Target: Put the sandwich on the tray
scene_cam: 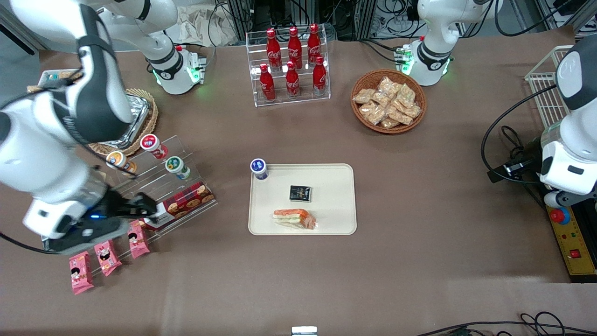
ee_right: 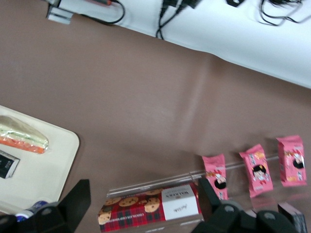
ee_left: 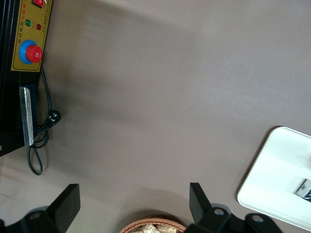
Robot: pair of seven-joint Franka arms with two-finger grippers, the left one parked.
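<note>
The sandwich (scene_cam: 295, 219) lies flat on the tray (scene_cam: 336, 205), in the part of the tray nearest to the front camera, a little below the centre of the front frame. Its long axis runs across the picture, almost parallel to the tray's long near rim, and the orange-red filling edge faces the middle of the tray, toward the small black packet (scene_cam: 300, 193) that lies just above it in the frame. A blue-capped bottle (scene_cam: 259, 168) stands at the upper left corner of the tray. In the right wrist view the sandwich (ee_right: 22, 135) is seen again on the cream tray (ee_right: 53, 160), with its orange edge turned to the black packet (ee_right: 7, 164). The gripper (scene_cam: 140, 207) is at the lower left of the front frame, well apart from the tray, above the clear rack with the red cookie box (scene_cam: 184, 203) and near the pink snack packs (scene_cam: 107, 256). Its fingers (ee_right: 80, 196) are spread wide and hold nothing between them.
</note>
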